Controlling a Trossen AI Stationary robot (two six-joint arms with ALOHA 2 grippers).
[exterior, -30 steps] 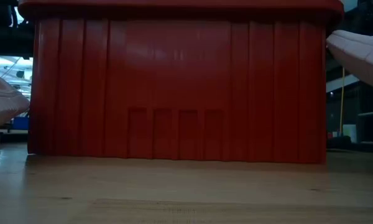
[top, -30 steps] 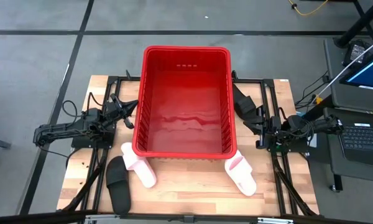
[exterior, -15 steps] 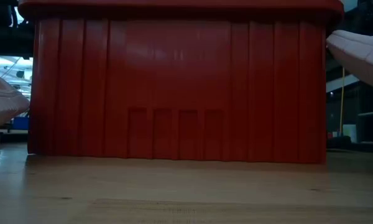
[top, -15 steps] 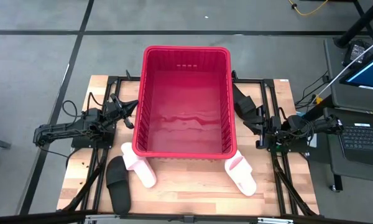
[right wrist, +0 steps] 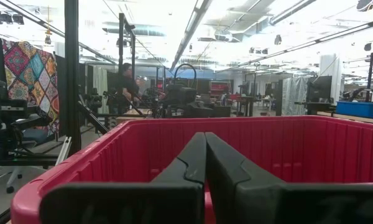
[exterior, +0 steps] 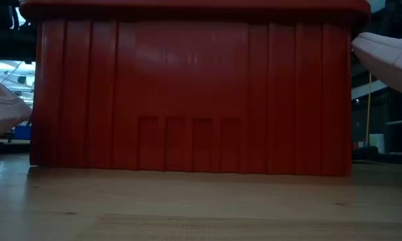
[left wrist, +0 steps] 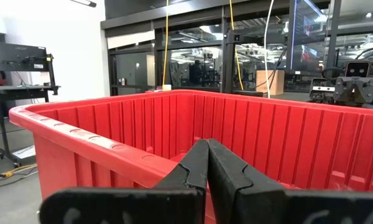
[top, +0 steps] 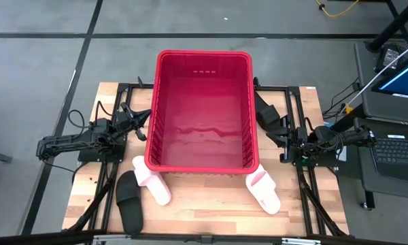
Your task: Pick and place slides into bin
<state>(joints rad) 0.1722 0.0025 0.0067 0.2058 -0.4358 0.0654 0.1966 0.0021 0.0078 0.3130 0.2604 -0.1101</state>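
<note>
**Both claws clenched, four slides waiting on the table**

Near the table's point(top: 190, 204) front edge, a black slide point(top: 130, 199) is lying toward the left corner, with a pink slide point(top: 151, 180) just beside it touching the bin's point(top: 202, 165) front wall. Another pink slide point(top: 264, 189) is sitting by the bin's front right corner. I am resting my left claw point(top: 141, 126) and right claw point(top: 266, 121) clenched, grasping nothing, beside the bin's side walls. The bin is standing in the middle toward the back edge.

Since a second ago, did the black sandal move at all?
No. The black sandal lies beside the pink sandal, same spot near the bin's front corner.
</note>
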